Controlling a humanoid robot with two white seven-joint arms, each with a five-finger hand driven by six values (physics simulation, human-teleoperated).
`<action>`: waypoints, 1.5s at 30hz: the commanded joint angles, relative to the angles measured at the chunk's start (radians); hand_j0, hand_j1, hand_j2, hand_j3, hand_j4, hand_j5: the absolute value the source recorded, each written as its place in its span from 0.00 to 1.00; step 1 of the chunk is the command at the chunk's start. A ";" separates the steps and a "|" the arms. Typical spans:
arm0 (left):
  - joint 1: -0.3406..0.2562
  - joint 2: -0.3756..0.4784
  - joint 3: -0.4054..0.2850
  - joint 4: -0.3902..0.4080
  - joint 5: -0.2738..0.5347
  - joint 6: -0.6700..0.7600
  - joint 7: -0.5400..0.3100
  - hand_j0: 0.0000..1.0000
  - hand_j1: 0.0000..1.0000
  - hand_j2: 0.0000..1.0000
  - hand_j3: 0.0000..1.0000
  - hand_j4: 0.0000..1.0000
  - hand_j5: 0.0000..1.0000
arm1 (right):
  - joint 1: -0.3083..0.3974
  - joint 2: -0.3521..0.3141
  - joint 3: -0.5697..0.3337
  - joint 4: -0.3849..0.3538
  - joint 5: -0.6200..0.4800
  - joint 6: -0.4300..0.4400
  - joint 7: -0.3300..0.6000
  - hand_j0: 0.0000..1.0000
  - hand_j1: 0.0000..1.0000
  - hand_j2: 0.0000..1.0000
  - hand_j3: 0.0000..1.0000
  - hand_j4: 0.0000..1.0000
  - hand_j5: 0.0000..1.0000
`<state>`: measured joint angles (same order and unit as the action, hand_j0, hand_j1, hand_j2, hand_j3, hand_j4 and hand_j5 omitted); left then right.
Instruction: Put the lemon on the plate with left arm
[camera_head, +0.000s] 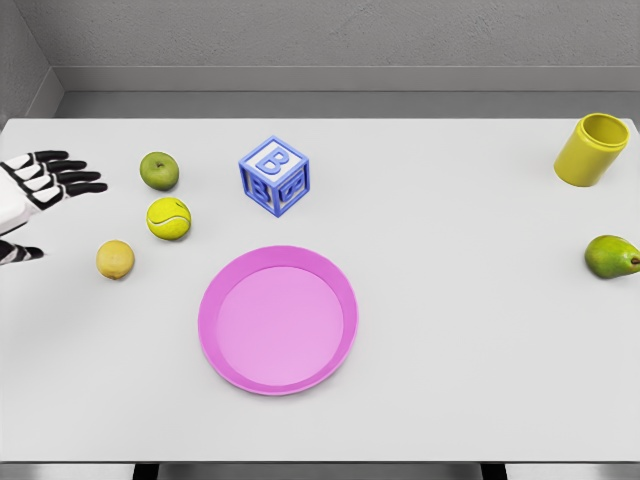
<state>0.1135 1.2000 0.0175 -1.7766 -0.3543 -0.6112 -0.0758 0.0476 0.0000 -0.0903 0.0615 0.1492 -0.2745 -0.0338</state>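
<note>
A small yellow lemon (115, 259) lies on the white table at the left. To its right sits a pink round plate (277, 319), with nothing on it. My left hand (40, 195) enters at the left edge, fingers spread and holding nothing, a short way up and left of the lemon. The right arm is out of view.
A yellow tennis ball (168, 217) and a green apple (159, 170) lie just above the lemon. A blue letter block (274, 176) stands behind the plate. A yellow cup (591, 149) and a green pear (611, 257) are at the far right.
</note>
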 joint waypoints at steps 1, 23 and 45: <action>0.000 0.030 -0.007 0.003 0.029 0.000 0.001 1.00 1.00 1.00 1.00 1.00 1.00 | 0.000 0.000 0.000 0.000 0.000 0.000 0.000 1.00 1.00 1.00 1.00 1.00 1.00; -0.026 0.167 -0.065 -0.021 0.098 0.000 -0.052 1.00 1.00 1.00 1.00 1.00 1.00 | 0.000 0.000 0.000 0.000 0.000 0.000 0.000 1.00 1.00 1.00 1.00 1.00 1.00; -0.023 0.187 -0.068 -0.023 0.104 0.000 -0.073 1.00 1.00 1.00 1.00 1.00 1.00 | 0.000 0.000 0.000 0.000 0.000 0.000 0.000 1.00 1.00 1.00 1.00 1.00 1.00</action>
<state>0.0905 1.3854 -0.0502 -1.7993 -0.2586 -0.6116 -0.1470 0.0476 0.0000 -0.0903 0.0615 0.1492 -0.2745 -0.0338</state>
